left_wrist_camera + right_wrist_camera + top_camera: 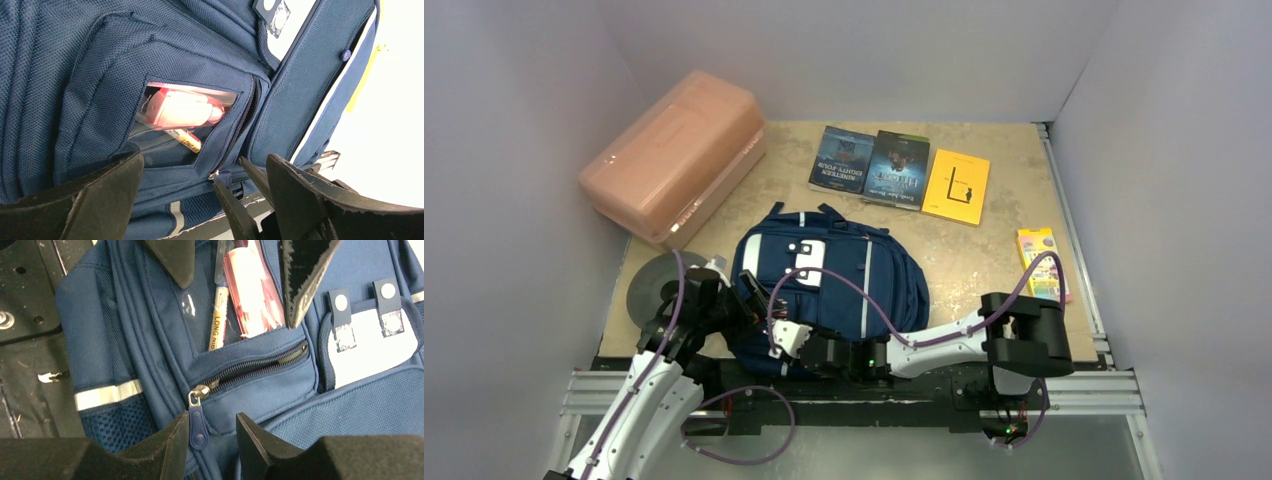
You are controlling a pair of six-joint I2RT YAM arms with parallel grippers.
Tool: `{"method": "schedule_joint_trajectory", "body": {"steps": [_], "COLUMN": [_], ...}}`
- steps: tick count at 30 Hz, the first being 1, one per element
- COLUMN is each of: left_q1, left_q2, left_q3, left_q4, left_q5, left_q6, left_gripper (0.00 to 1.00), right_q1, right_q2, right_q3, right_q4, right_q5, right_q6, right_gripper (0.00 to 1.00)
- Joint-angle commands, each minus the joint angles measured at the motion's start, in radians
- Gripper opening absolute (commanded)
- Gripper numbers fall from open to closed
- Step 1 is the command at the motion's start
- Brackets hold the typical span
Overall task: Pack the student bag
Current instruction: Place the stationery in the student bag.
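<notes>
The navy student bag (844,275) lies flat at the table's near middle, front up, with grey stripes and a white patch (370,347). Its clear front window holds a pen (217,320) and a pink item (252,290); both also show in the left wrist view, the pen (185,140) under the pink item (180,107). My right gripper (212,417) is open, its jaws either side of the blue zip pull (197,425) of a partly open front pocket. The pull touches one finger and is not clamped. My left gripper (205,160) is open and empty over the window pocket.
A salmon-pink plastic box (674,155) stands at the back left. Three books (897,168) lie at the back and a crayon box (1041,262) at the right. A grey disc (652,285) lies left of the bag. Walls close in on three sides.
</notes>
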Motion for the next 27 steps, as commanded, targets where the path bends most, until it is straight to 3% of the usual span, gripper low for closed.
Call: {"method": "schedule_joint_trajectory", "body": {"steps": [1, 8, 13, 19, 25, 27], "left_q1": [0.002, 0.002, 0.002, 0.002, 0.002, 0.002], "left_q2": [0.006, 0.010, 0.009, 0.027, -0.003, -0.003], "left_q3": [0.029, 0.050, 0.046, 0.083, 0.109, 0.108], "left_q4": [-0.013, -0.039, -0.039, -0.026, -0.044, -0.049], "left_q5": [-0.010, -0.005, -0.001, 0.139, 0.164, 0.151], "left_q6": [0.036, 0.048, 0.044, 0.015, -0.023, -0.023], "left_gripper": [0.94, 0.96, 0.97, 0.99, 1.00, 1.00], "right_q1": [0.005, 0.009, 0.008, -0.011, -0.088, -0.142], "right_q2": [0.059, 0.096, 0.091, 0.012, -0.041, -0.054], "right_q3": [0.054, 0.046, 0.052, 0.098, 0.048, 0.030], "right_q4": [0.024, 0.049, 0.031, -0.079, -0.071, -0.047], "right_q5": [0.058, 0.108, 0.108, -0.144, -0.438, -0.544], "right_q6": [-0.029, -0.050, -0.031, 0.107, 0.356, 0.356], "right_gripper": [0.44, 0.46, 0.34, 0.00, 0.00, 0.00]}}
